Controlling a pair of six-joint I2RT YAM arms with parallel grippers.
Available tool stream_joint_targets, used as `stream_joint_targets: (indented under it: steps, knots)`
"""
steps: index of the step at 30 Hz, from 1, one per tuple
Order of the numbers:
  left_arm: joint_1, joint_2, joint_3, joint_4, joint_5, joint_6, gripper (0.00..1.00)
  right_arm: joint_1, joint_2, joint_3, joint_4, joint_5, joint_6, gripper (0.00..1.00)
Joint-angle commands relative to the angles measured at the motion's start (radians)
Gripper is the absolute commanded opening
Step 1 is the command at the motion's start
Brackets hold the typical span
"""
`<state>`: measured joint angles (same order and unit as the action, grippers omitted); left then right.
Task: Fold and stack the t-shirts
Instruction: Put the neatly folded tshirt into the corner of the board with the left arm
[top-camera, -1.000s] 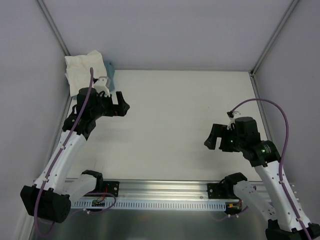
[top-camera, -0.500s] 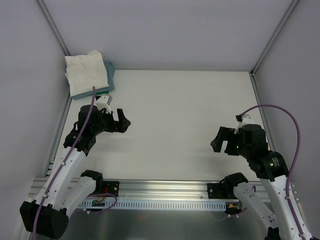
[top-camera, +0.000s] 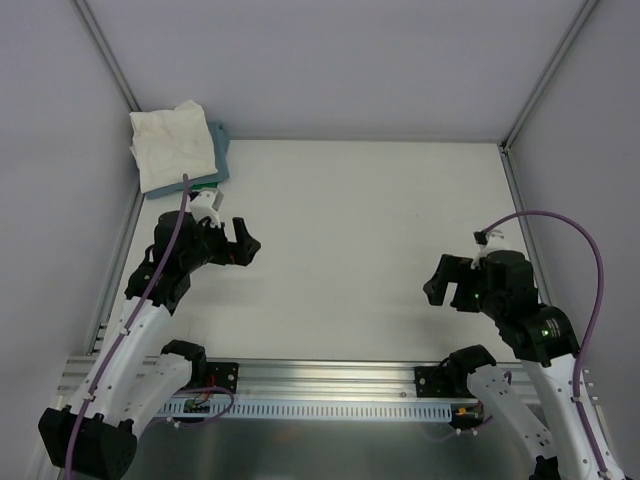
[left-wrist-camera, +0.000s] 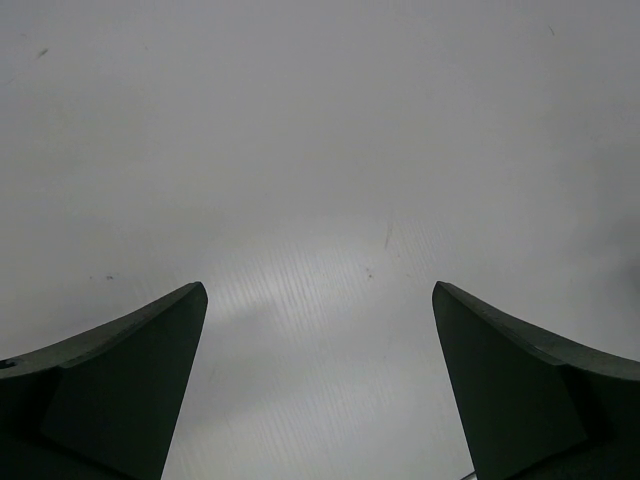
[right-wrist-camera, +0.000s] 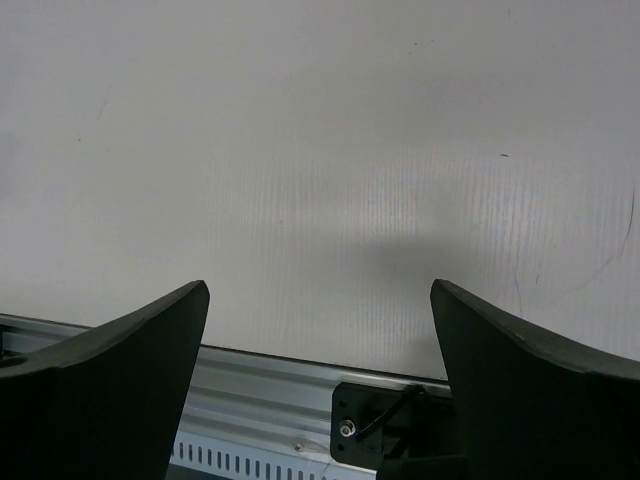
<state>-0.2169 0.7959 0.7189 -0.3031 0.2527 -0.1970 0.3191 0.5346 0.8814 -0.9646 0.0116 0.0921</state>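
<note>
**A:** Where do you stand on the folding?

**B:** Both tees are in the far left corner of the table (top-camera: 350, 220). The cream t-shirt (top-camera: 172, 147) lies folded on top. The teal t-shirt (top-camera: 222, 152) shows only as a strip along its right and near edges. That reads as stacked, so I judge you're at the tail end of the job.

**A:** And your grippers?

**B:** Your left gripper (top-camera: 240, 240) hangs just short of the pile, jaws spread wide with nothing between them. Its wrist view shows only bare table. Your right gripper (top-camera: 447, 283) is well apart on the other side, close to the rail (top-camera: 330, 378), just as wide and just as empty.

**A:** So what's the next move?

**B:** Nothing needs grabbing, I'd say. The cream t-shirt sits a little rumpled and skewed over the teal one. If you want it neater, come in low with the left, pinch a near corner and square it up. Otherwise draw both arms clear without brushing the pile.
</note>
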Motion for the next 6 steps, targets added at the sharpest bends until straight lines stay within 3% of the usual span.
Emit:
stream_joint_targets:
  steps: [1,6]
  knots:
    - [-0.009,-0.023,-0.003,0.038,0.006,0.010,0.99,-0.005,-0.007,0.016,-0.011,0.028,-0.008,0.99]
    - [-0.009,-0.018,0.001,0.035,0.014,0.007,0.98,-0.005,0.001,0.011,-0.002,0.034,0.001,0.99]
